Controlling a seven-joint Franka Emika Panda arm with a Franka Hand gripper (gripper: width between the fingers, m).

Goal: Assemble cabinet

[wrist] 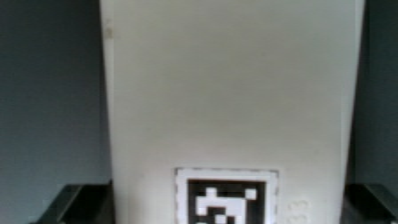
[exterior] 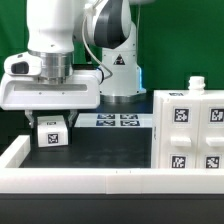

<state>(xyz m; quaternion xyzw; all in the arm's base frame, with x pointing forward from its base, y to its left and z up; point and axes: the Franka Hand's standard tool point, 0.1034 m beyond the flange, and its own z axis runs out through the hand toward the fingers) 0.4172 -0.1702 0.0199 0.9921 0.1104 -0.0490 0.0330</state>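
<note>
Your gripper (exterior: 50,124) is pinched on a small tagged block (exterior: 50,134). The cabinet (exterior: 190,135) sits on the table (exterior: 100,150) at the exterior view's right, well apart. Expect it to be stiff, smooth, bulky plastic; grip a thin wall edge, not the full body.

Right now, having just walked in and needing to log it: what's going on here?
The robot arm's claw is closed on a small white block with a black-and-white tag, at the exterior view's left. I cannot tell whether the block rests on the dark table or is just lifted off it. The big white cabinet stands apart at that view's right, with a small white knobbed piece on top of it. A flat marker board lies farther back, between the two.
</note>
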